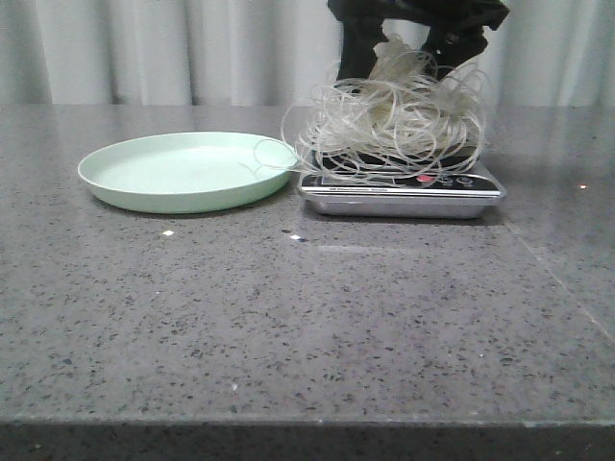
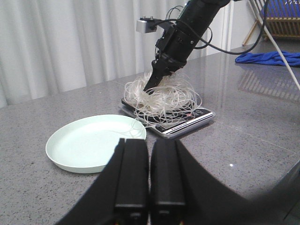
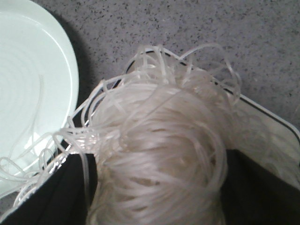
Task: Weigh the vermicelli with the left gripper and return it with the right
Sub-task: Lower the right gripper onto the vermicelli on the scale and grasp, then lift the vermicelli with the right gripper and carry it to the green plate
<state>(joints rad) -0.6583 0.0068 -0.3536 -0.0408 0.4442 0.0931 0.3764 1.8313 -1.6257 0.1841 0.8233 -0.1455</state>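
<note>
Front view: vermicelli point(image 1: 394, 125) on scale point(image 1: 404, 187), gripped between right claw point(image 1: 413, 48) fingers; left claw point(image 2: 149, 180) together, apart.

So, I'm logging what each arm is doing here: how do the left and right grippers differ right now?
The left gripper is shut with nothing between its fingers; the right gripper has its fingers either side of the vermicelli. The left one is drawn back, short of the plate; the right one is down over the scale. Both are black.

Grey speckled table point(image 1: 288, 327), green plate point(image 1: 183, 171), scale point(image 1: 402, 187)
</note>
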